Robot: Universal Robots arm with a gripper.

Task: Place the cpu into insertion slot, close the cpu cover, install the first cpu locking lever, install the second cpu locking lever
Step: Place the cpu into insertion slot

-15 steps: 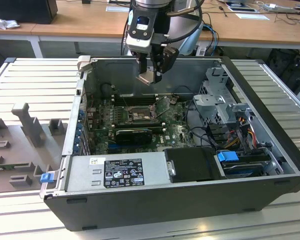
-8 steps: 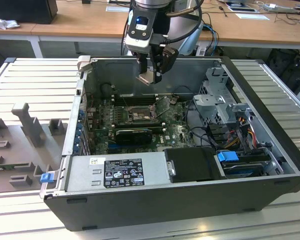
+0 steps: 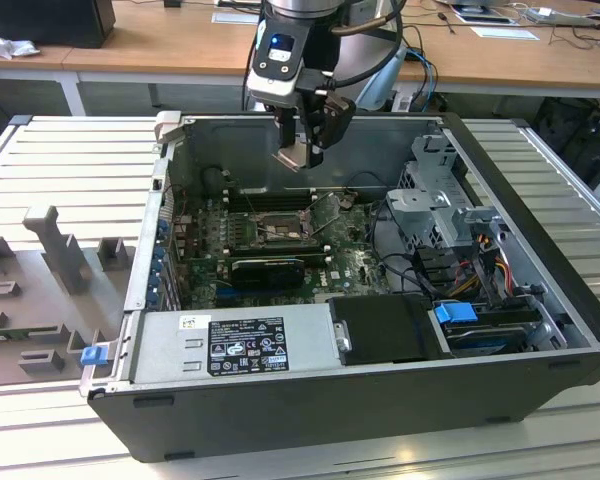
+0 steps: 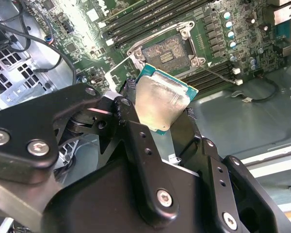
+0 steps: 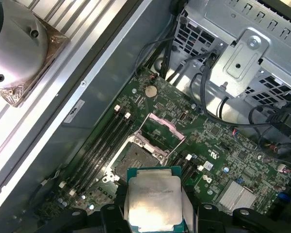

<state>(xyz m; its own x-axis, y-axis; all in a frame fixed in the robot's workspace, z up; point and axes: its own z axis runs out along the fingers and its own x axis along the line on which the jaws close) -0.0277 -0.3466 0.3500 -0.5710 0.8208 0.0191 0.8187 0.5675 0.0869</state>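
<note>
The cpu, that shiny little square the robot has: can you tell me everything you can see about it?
The cpu is a small, flat, square chip. Its top is pale silvery metal, a bit smudged, with a thin green edge around it. The gripper pinches it by two opposite sides and holds it in the air. It is not yet in the insertion slot, which is empty, with the cpu cover swung up. Only the gripper touches it.
</note>
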